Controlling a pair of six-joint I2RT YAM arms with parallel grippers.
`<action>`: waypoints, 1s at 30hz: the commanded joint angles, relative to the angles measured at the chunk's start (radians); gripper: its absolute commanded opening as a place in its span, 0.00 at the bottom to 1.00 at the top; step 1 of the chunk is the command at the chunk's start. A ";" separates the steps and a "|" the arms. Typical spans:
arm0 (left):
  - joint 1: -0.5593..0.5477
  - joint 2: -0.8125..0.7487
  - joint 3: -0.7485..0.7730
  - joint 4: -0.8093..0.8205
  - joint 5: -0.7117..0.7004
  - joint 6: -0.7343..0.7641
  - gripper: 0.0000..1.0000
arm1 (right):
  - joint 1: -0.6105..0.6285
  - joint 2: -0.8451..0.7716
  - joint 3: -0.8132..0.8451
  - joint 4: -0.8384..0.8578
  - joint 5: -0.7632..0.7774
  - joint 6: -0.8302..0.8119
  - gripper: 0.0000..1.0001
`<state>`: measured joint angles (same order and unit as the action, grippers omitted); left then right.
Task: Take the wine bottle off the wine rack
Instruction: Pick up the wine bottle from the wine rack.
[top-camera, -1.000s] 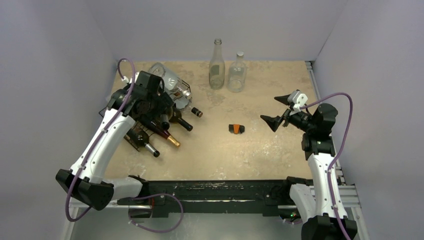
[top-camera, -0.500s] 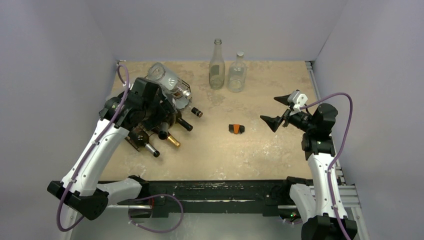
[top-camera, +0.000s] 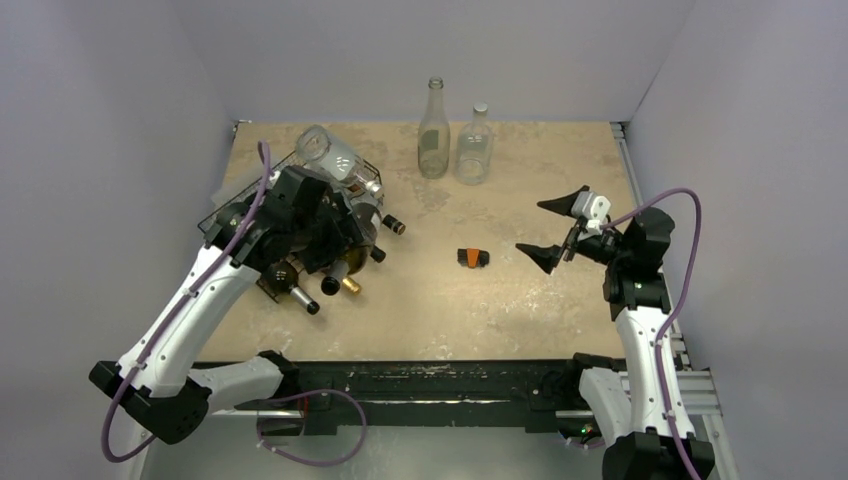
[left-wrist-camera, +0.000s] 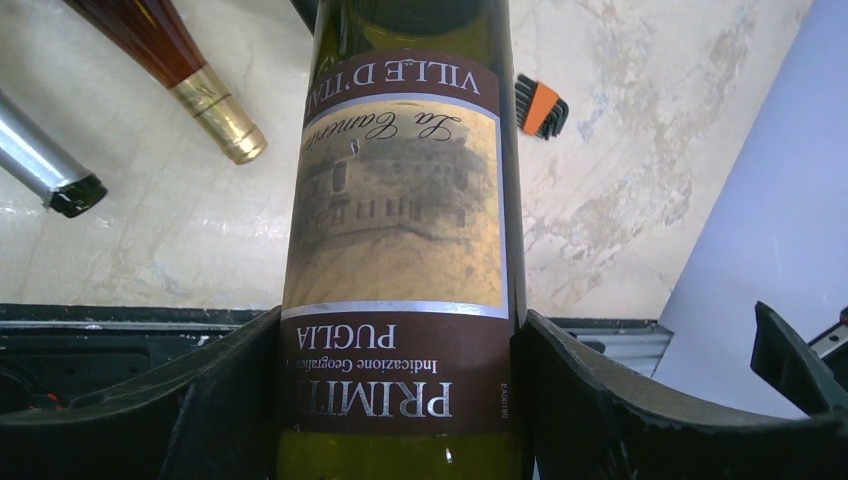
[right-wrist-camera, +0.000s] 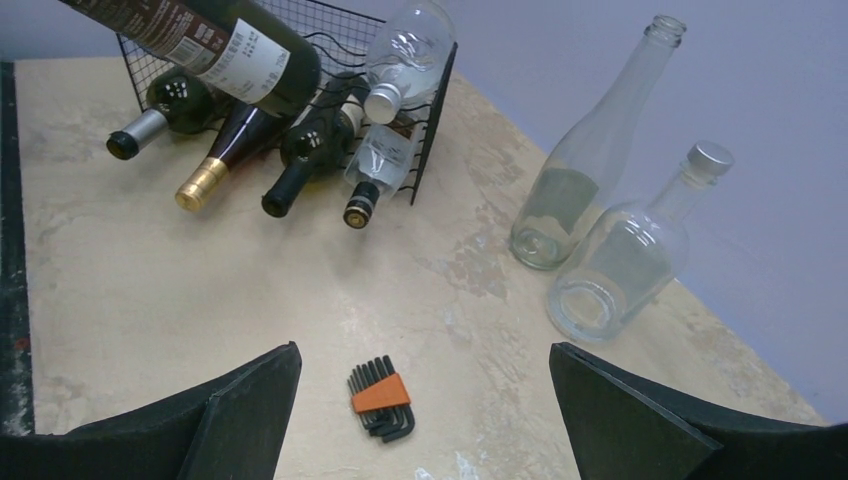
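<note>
My left gripper (left-wrist-camera: 400, 330) is shut on the wine bottle (left-wrist-camera: 400, 200), a dark bottle with a brown and tan label, one finger on each side of its labelled body. In the right wrist view the wine bottle (right-wrist-camera: 235, 55) hangs tilted over the front of the wine rack (right-wrist-camera: 432, 95), a black wire-mesh rack; I cannot tell whether the two touch. From above, my left gripper (top-camera: 322, 240) covers most of the bottle. Several other bottles lie in the wine rack (top-camera: 368, 178) with necks pointing out. My right gripper (top-camera: 535, 227) is open and holds nothing.
A small orange and black hex key set (top-camera: 472, 258) lies mid-table, below my right gripper (right-wrist-camera: 422, 352). Two empty clear glass bottles (top-camera: 433, 135) (top-camera: 474, 145) stand at the back wall. A clear bottle (top-camera: 330, 155) lies on top of the rack. Walls close in on three sides.
My left arm has drawn the wine bottle toward the table's near side, out over the rack's front. My right gripper has shifted slightly toward the table's near side, still open.
</note>
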<state>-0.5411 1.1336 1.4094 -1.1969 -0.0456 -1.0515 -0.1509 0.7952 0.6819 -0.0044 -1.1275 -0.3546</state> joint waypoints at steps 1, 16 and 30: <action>-0.053 -0.002 0.017 0.127 0.041 0.000 0.00 | 0.000 -0.024 -0.004 -0.044 -0.091 -0.066 0.99; -0.247 0.162 0.038 0.248 0.110 -0.061 0.00 | 0.082 -0.024 -0.046 -0.302 -0.212 -0.564 0.99; -0.382 0.358 0.122 0.334 0.199 -0.093 0.00 | 0.301 0.026 -0.148 -0.234 -0.035 -0.737 0.99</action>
<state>-0.8948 1.4708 1.4448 -0.9863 0.0895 -1.1164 0.1127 0.8116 0.5518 -0.2886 -1.2140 -1.0428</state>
